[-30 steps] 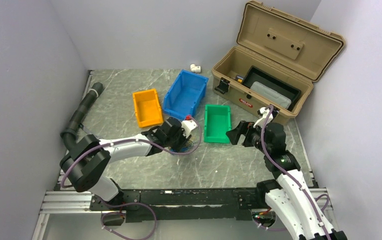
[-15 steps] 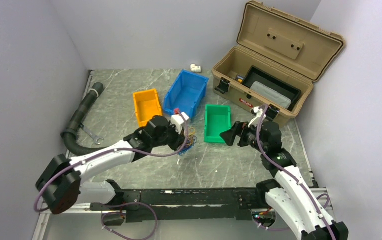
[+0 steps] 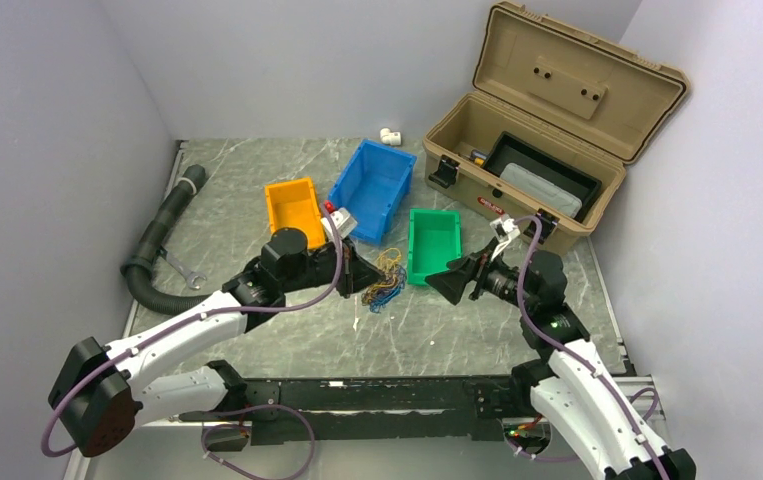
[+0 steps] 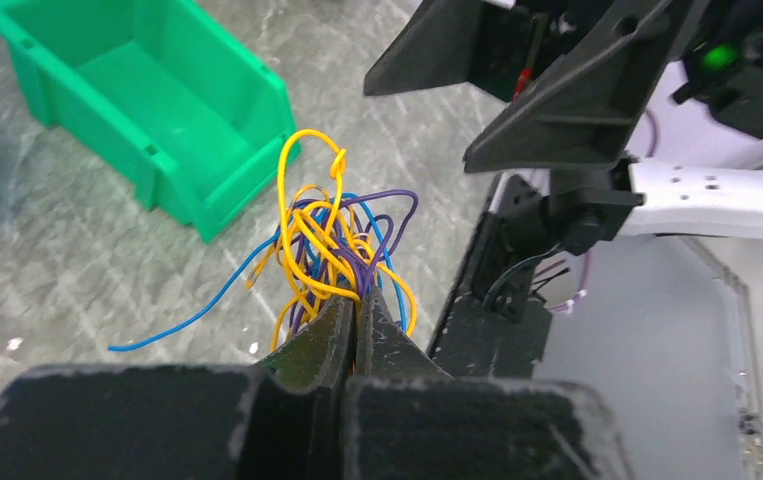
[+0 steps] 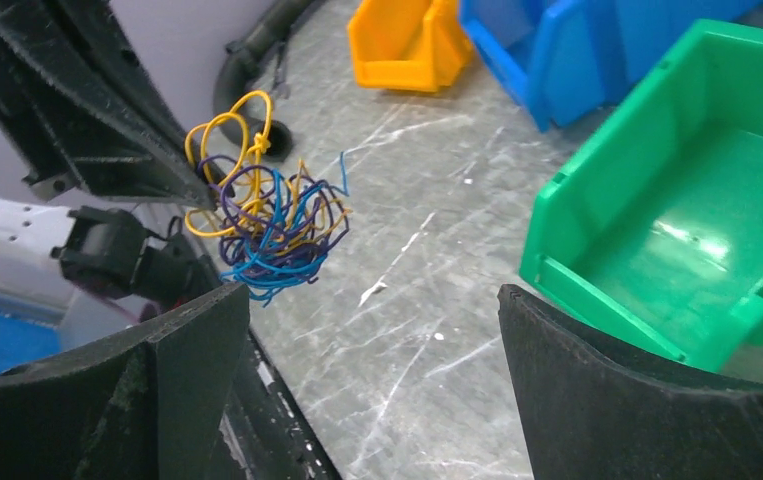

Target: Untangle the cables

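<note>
Cables make one tangled bunch at the centre of the top view, pinched in my left claw, which is closed on them. My right claw stands wide just to their right, facing the bunch's free side.

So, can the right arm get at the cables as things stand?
Probably yes: the right tool is open and faces the cables, which are pinched in the shut left tool, with nothing between them.
</note>
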Robot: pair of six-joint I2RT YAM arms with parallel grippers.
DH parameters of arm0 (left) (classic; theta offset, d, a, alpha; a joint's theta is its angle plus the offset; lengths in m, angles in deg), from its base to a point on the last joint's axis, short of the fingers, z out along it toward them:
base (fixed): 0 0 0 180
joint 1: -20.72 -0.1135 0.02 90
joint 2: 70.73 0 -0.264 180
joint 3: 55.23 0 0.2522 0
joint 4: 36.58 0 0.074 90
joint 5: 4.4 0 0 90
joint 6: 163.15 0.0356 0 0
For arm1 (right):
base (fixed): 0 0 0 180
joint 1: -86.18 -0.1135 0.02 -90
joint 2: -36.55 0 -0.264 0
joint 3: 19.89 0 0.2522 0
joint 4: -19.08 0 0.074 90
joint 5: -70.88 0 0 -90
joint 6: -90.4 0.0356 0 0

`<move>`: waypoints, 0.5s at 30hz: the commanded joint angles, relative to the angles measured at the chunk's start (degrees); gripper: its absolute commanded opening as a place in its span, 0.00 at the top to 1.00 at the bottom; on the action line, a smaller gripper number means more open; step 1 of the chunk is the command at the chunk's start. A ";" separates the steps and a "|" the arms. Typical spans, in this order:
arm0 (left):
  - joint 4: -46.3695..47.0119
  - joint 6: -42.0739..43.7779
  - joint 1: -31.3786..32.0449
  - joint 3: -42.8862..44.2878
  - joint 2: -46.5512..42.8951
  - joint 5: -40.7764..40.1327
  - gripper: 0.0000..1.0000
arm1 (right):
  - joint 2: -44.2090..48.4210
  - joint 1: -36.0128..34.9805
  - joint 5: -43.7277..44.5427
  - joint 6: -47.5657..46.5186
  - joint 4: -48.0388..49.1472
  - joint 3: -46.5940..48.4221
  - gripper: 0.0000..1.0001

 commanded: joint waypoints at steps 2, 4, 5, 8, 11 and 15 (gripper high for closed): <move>10.99 -7.89 -0.33 -0.68 -1.60 5.48 1.00 | 1.77 -1.03 -8.20 3.19 11.27 -2.97 0.05; 13.55 -9.53 -0.40 -1.30 -1.46 5.77 1.00 | 1.85 -1.47 -9.68 3.88 13.74 -4.03 0.08; 14.44 -10.19 -0.43 -1.45 -1.38 5.70 1.00 | 1.72 -1.67 -10.28 4.31 15.10 -4.49 0.09; 17.07 -12.61 -0.61 -1.82 -1.10 6.61 1.00 | 0.85 -2.68 -12.02 5.87 19.42 -5.62 0.11; 20.25 -14.26 -0.71 -2.08 -0.54 7.89 1.00 | -0.30 -4.18 -12.95 6.22 21.94 -5.78 0.13; 22.94 -15.82 -0.72 -1.41 1.73 9.90 1.00 | -0.89 -6.69 -11.70 6.37 24.11 -5.46 0.15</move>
